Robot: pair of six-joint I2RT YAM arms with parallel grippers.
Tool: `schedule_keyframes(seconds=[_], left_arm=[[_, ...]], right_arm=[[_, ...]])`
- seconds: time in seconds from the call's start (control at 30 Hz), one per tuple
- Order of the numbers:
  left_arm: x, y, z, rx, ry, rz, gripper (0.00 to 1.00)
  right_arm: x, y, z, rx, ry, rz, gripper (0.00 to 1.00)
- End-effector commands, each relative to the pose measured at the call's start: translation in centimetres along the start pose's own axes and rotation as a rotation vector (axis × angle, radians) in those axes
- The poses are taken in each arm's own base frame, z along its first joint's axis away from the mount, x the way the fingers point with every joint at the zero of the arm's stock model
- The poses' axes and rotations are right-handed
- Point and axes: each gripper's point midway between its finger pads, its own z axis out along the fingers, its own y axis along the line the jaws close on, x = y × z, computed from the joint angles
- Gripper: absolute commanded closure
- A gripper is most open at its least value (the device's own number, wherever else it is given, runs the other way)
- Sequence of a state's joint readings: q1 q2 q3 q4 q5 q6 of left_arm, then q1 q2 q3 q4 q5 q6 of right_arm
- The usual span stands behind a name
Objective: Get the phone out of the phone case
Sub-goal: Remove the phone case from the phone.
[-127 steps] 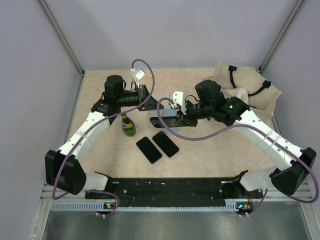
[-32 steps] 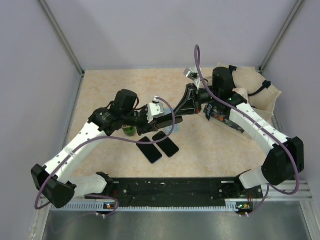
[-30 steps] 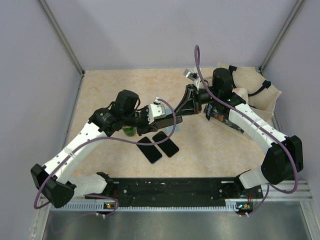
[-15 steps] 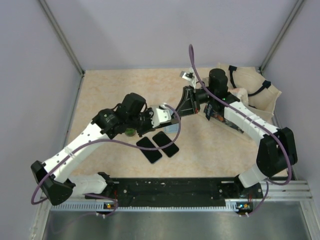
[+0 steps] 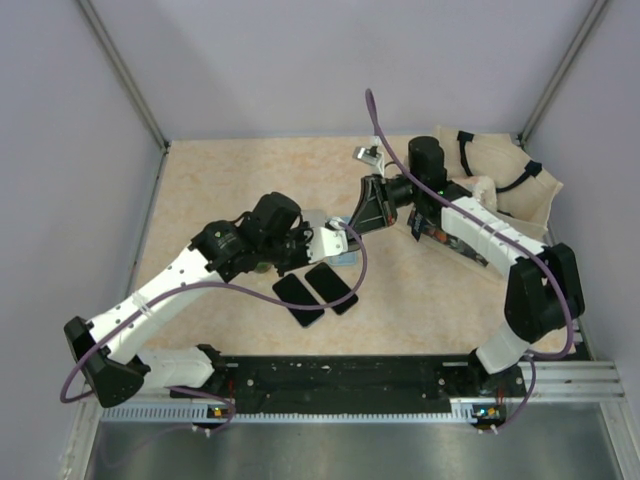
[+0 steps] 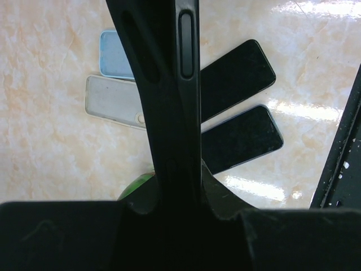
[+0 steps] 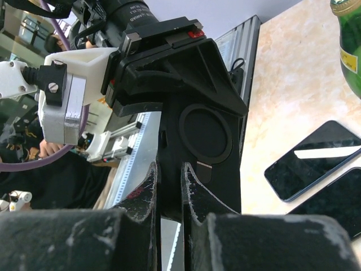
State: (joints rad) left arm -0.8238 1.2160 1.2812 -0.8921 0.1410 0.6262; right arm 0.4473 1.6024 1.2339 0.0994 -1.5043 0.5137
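Two robot arms meet over the middle of the counter [image 5: 220,190], a black phone case [image 7: 205,132] caught in the air between them and touching nothing below. The right hand [image 7: 169,192], reaching in from the far right, has its two fingers pinched almost together on one edge of the case; the case's back, marked with a round ring, faces that arm's camera. The left hand [image 5: 343,232], coming up from the near left, is closed narrowly on the opposite end, and from its own camera the case runs straight out of the grip edge-on, a long side button showing. Whether the phone sits fully inside the case cannot be told from where the case hangs. Beneath the pair, toward the near edge, a pair of black phones [image 5: 330,287] lie side by side, face up and slanted. Just beyond them a light blue case [image 6: 115,53] and a clear case [image 6: 113,101] rest flat on the counter, touching or overlapping. A green bottle [image 7: 348,45] stands under the left arm, mostly hidden. A tan cloth bag [image 5: 500,175] with black straps slumps in the far right corner.
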Motion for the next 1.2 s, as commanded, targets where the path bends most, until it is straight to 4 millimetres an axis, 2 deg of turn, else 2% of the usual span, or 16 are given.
schedule_keyframes(seconds=[0.0,0.23,0.47,0.6,0.63,0.7,0.73,0.77,0.9,1.17], left_arm=[[-7.8,0.0,-0.3,0.020,-0.272,0.181,1.00],[-7.7,-1.7,-0.3,0.089,-0.279,0.214,1.00],[-8.5,-3.0,-0.8,0.159,-0.332,0.185,1.00],[-9.0,-2.9,-1.4,0.169,-0.362,0.129,1.00],[-9.0,-2.8,-1.5,0.171,-0.372,0.112,1.00],[-9.0,-2.5,-1.8,0.175,-0.392,0.076,1.00],[-8.9,-2.5,-1.9,0.182,-0.400,0.055,1.00],[-8.8,-2.3,-2.0,0.184,-0.407,0.034,1.00],[-8.3,-1.8,-2.5,0.197,-0.437,-0.030,1.00],[-8.2,-0.4,-4.2,0.229,-0.520,-0.146,1.00]], right_arm=[[-2.2,-2.0,1.6,0.122,-0.046,-0.018,1.00],[-2.5,-3.3,1.6,0.161,-0.038,-0.006,1.00],[-3.2,-4.4,1.2,0.253,-0.032,-0.057,1.00],[-3.6,-4.0,0.6,0.324,-0.024,-0.135,0.86],[-3.7,-3.7,0.3,0.344,-0.025,-0.150,0.78],[-4.2,-3.1,-0.3,0.380,-0.033,-0.190,0.71],[-4.4,-2.7,-0.6,0.392,-0.037,-0.206,0.61],[-4.7,-2.2,-1.0,0.404,-0.046,-0.226,0.57],[-5.9,0.8,-2.5,0.427,-0.084,-0.307,0.48],[-5.9,6.0,-4.9,0.494,-0.112,-0.492,0.43]])
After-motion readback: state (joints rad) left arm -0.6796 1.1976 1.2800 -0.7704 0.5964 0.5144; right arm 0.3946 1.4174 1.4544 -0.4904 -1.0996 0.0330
